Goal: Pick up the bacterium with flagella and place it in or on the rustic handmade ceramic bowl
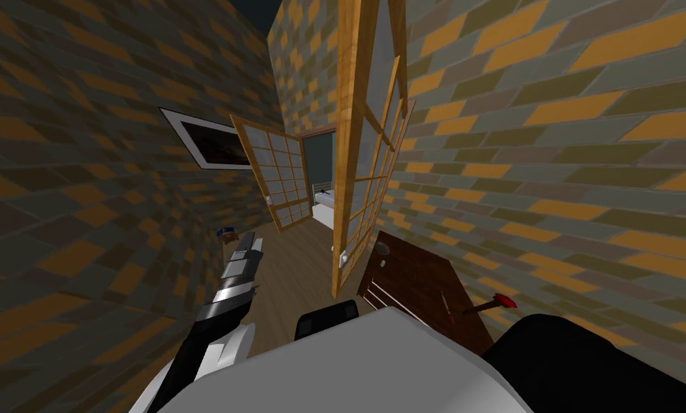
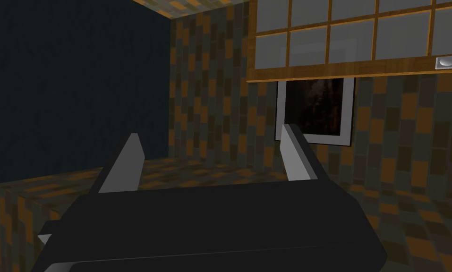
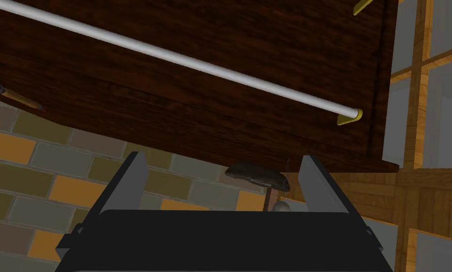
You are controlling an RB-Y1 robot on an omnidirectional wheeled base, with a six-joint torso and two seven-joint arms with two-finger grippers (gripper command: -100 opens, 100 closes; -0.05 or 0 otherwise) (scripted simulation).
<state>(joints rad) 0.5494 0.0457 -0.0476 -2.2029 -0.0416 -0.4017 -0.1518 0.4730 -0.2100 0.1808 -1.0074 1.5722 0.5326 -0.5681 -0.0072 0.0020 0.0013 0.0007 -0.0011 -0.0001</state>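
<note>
Bacterium (image 1: pixel 497 302): small, pale, beside the bowl at the dresser's (image 1: pixel 413 276) far end.
Bowl (image 1: pixel 383 249): dark, at the far front corner.
Pencil (image 1: pixel 446 307): at the front edge.
Right claw (image 3: pixel 224 158): released, empty, facing the drawer front.
Left claw (image 2: pixel 210 133): released, empty.

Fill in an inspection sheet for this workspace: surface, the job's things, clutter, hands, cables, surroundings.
Surface: dark wooden dresser, silver bar handle on its drawer.
Job's things: dark oblong thing at the dresser top's far corner; the bowl, with the small pale bacterium beside it.
Clutter: pencil and red-headed tool on the dresser top.
Hands: left hand open, held forward; right hand open, facing the dresser front, touching nothing.
Cables: nothing seen.
Surroundings: brick-patterned walls, glass-paned wooden doors, framed picture.
</note>
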